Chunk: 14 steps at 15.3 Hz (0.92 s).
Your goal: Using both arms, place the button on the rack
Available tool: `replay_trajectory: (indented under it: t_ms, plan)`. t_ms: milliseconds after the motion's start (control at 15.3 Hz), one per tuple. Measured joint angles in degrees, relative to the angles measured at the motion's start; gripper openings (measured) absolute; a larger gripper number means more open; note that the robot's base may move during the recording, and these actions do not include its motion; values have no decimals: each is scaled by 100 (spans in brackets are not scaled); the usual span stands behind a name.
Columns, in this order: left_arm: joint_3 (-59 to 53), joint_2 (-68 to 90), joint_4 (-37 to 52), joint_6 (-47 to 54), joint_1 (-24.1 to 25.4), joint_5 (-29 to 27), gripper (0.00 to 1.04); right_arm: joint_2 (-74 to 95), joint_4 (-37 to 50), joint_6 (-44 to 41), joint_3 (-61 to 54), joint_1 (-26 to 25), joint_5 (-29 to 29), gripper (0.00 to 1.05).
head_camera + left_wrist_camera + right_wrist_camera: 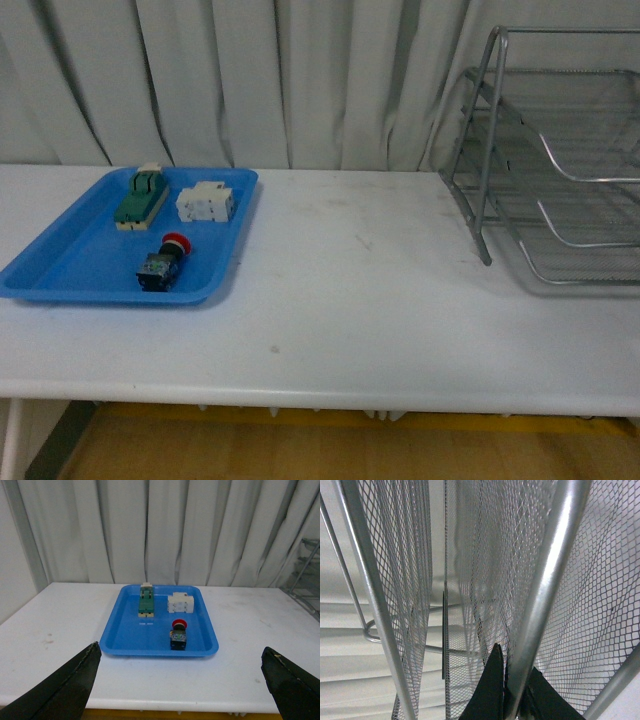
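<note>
Front view first: the blue tray sits on the white table. The button is lying inside it, in the tray's near part and closer to its right wall, with the red cap pointing toward the tray's far end. Further back in the same tray you've got the green-and-cream switch part on the left and the white block just beside it on the right. The rack stands on the table well off to the right of the tray, with bare tabletop between them. There's a pale curtain behind the tray. Neither arm shows in this one.

Left wrist view: the left gripper is spread wide and holding nothing. Its two black fingers poke in at either side, and the whole tray sits between them, further out on the table. The button lies on its side in the tray, apart from the other two parts, cap toward the white block.

Right wrist view: the right gripper is right up in the rack's mesh and looks clamped on one of its silver frame tubes, with a dark finger on each side of the tube, touching it. Mesh shelves and more tubing fill the rest of the shot.
</note>
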Motion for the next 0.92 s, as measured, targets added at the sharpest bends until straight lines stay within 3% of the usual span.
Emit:
replay_trajectory:
  t_ms: [785,850,916]
  plan:
    - [0,0,0,0,0,0,98,-933,131,-398,-2159,-848,-1058,4]
    - [0,0,0,0,0,0,98,-957,127,-551,-2162,-857,-1075,10]
    - [0,0,0,0,0,0,98,-964,81,-743,-2177,-892,-984,23]
